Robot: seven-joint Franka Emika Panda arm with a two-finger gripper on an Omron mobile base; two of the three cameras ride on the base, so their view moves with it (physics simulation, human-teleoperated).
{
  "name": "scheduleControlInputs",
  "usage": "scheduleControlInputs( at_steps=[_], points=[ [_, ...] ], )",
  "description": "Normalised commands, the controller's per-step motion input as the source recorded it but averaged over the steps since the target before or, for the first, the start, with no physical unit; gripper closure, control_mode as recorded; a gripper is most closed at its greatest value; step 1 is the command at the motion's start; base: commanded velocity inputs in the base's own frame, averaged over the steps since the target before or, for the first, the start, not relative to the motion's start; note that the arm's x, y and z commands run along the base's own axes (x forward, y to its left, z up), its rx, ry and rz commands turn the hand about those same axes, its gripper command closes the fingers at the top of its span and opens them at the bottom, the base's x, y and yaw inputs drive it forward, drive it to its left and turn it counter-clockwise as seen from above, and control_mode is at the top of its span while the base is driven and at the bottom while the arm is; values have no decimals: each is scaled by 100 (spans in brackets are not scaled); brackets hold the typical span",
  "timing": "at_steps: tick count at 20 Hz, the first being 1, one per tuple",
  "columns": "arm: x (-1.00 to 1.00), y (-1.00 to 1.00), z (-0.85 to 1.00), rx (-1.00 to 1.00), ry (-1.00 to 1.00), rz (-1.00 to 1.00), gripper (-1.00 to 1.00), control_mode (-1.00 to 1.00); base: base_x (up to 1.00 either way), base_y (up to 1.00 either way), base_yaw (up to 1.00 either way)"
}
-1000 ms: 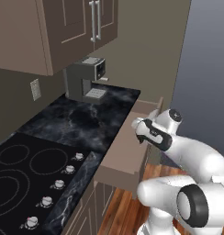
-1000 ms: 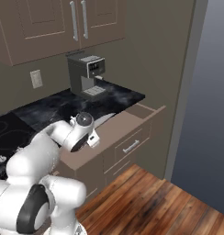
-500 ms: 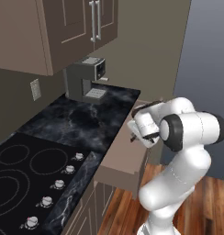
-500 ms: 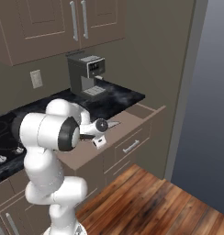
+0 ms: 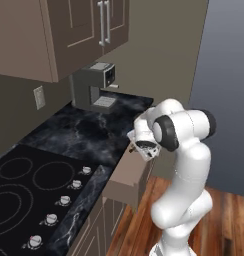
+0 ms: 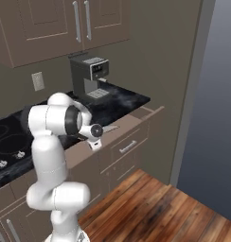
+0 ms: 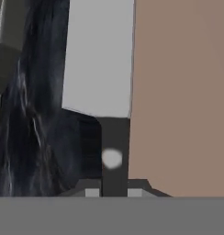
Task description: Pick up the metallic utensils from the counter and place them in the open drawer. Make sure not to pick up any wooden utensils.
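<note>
In the hand view the two fingertips sit at the bottom centre, closed tight on the dark handle of the knife [image 7: 114, 151] — the gripper [image 7: 114, 192] has it pinched between them. The handle runs straight up the middle of that frame and the broad pale blade carries on to the top edge, so the knife's long axis lies along the gripper's own line, tip away from the hand. To the right of the blade is the flat tan inside of the drawer [image 7: 182, 92]; to the left is the black veined counter [image 7: 31, 137].

In the right base view, at centre left, the arm's wrist is bent over the front edge of the counter [image 6: 122, 101], and the knife [image 6: 108, 129] sticks out from the gripper [image 6: 96, 133] toward the right of the frame, nearly level, above the open drawer [image 6: 136, 124] with its small silver bar handle.

In the left base view the gripper [image 5: 144, 146] hangs at centre frame over the drawer [image 5: 125, 175], which juts out from the counter [image 5: 89, 135]. The stove top [image 5: 29, 185] with its row of knobs lies at lower left. Farther back a coffee machine [image 5: 94, 89] stands on the counter near the wall, under the upper cabinets [image 5: 69, 30] — a wall socket [image 5: 39, 97] is to its left.
</note>
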Motion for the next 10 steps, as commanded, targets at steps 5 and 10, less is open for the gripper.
scheduleControlInputs(
  at_steps=[5,10],
  points=[
    [45,-34,-42,3,17,2,100,-100,0,0,0],
    [-12,-100,-73,15,10,0,100,-100,0,0,0]
  ],
)
